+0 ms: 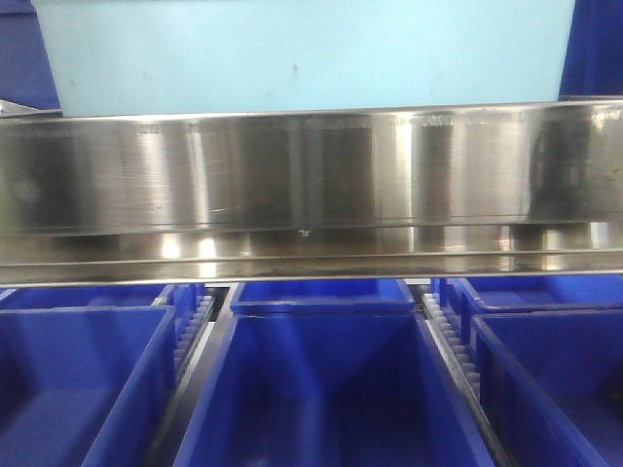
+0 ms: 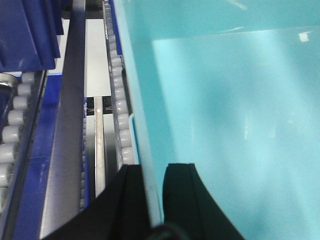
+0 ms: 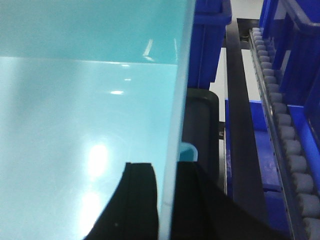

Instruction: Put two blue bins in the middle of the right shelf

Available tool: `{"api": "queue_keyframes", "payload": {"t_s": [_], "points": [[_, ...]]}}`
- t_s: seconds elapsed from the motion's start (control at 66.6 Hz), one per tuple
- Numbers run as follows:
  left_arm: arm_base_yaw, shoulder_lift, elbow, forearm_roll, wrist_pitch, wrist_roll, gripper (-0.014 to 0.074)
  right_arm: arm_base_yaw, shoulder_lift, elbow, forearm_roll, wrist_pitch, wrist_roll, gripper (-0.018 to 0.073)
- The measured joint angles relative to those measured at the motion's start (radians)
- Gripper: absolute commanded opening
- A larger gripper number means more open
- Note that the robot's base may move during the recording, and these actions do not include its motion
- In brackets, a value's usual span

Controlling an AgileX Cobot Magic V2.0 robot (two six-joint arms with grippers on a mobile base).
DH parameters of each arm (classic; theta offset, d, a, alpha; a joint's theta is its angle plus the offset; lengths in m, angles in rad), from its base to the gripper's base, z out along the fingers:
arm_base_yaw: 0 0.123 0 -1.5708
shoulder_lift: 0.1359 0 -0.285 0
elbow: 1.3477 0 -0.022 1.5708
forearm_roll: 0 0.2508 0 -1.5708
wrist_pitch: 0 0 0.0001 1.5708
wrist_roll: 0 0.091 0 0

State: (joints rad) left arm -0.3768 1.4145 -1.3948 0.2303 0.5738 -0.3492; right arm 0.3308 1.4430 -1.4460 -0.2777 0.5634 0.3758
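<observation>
Pale turquoise bin [image 1: 292,49]; dark blue bins [image 1: 321,389]; silver rail [image 1: 311,175].

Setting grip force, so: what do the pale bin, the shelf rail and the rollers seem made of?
Pale bin: likely plastic, smooth and glossy; light glints on its thin, even-coloured walls.
Shelf rail: brushed steel, probably stainless; fine grain, mirror-like streaks.
Rollers: grey, matte, possibly plastic; hard to tell.

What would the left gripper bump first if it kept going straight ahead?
The pale blue bin: its wall sits between the left gripper's fingers, so going on would likely just press into that wall.
</observation>
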Motion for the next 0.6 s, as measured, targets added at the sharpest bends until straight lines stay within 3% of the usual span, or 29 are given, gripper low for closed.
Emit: {"api": "queue_keyframes", "payload": {"t_s": [0.601], "points": [[0.000,0.011,0.109,-0.006,-0.105,-0.001,-0.0111,-0.014,0.018,0.121,-0.008,-0.077,0.011,-0.0162]]}}
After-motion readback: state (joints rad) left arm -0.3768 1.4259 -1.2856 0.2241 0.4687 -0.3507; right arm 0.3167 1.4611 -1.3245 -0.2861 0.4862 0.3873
